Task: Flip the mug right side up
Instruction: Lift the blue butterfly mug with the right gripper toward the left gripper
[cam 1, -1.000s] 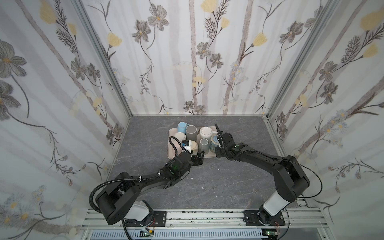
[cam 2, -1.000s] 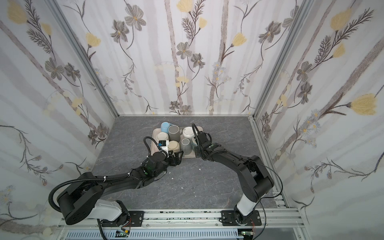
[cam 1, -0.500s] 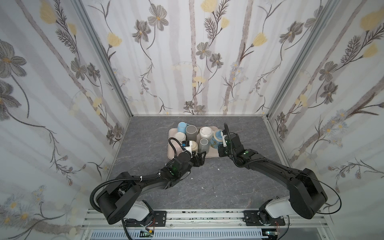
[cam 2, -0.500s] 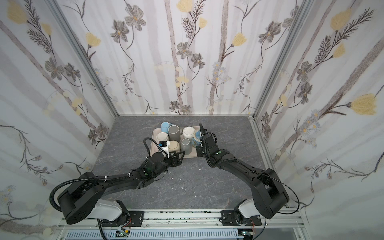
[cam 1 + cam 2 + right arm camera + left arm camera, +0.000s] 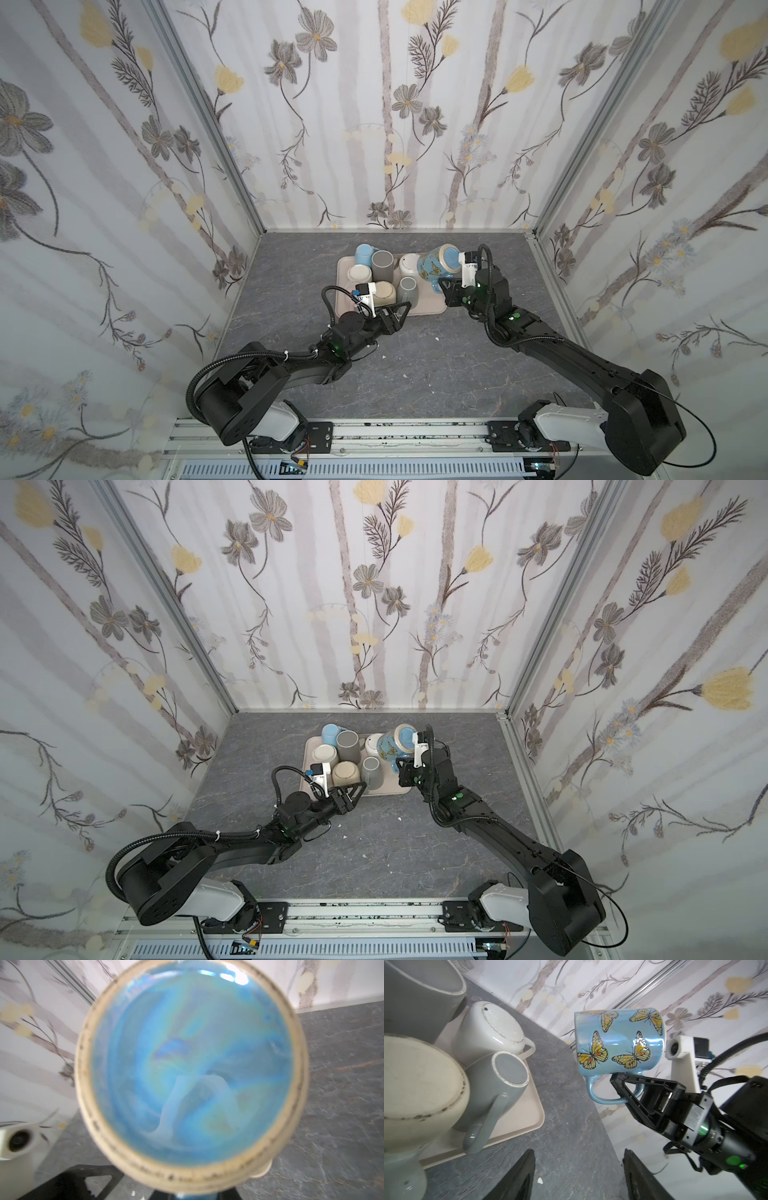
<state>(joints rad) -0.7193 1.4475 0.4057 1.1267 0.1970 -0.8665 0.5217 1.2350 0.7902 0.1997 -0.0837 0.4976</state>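
The right gripper (image 5: 445, 287) is clamped on the handle of the butterfly mug (image 5: 439, 261). The mug now hangs on its side in the air by the right end of the tray (image 5: 426, 306), lifted clear of the other mugs it sat among a second ago. The left gripper (image 5: 400, 311), jaws parted and empty, hovers at the tray's front edge.

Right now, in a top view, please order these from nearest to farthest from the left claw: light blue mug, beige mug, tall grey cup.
1. beige mug, front row, just beyond the left claw.
2. tall grey cup, directly behind the beige mug.
3. light blue mug, back left corner.
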